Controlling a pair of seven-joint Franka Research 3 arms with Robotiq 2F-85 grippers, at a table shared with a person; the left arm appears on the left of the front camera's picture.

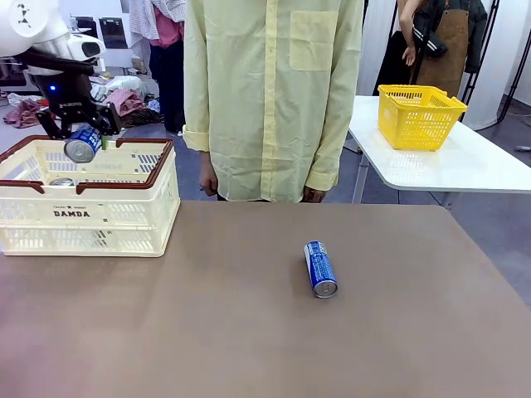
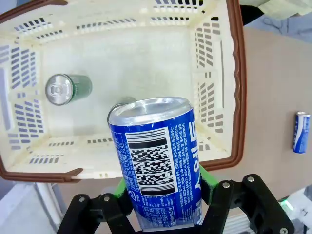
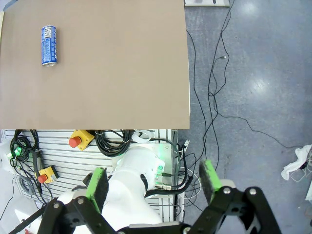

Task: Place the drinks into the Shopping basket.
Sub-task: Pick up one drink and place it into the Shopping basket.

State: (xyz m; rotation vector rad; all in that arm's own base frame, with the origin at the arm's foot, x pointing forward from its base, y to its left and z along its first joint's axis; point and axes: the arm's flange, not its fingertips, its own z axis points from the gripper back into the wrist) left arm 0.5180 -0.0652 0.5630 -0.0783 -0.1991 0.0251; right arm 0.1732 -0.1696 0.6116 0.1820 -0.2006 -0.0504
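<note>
The near half of the flat brown tabletop (image 1: 207,340) lies open, with one slim blue metal can (image 1: 320,269) on its side right of the middle, well apart from every edge. At the far left stands the large cream-white slotted plastic basket (image 1: 108,217) with a dark brown rim, and above its opening the left gripper (image 1: 81,133) is clamped on a second blue can (image 1: 82,143). A person in a pale yellow shirt (image 1: 265,99) is beyond the far edge. The left wrist view adds a green can (image 2: 68,89) on the basket's floor, while the right wrist view shows the right gripper (image 3: 153,187) spread and holding nothing, off the table's edge (over grey floor).
</note>
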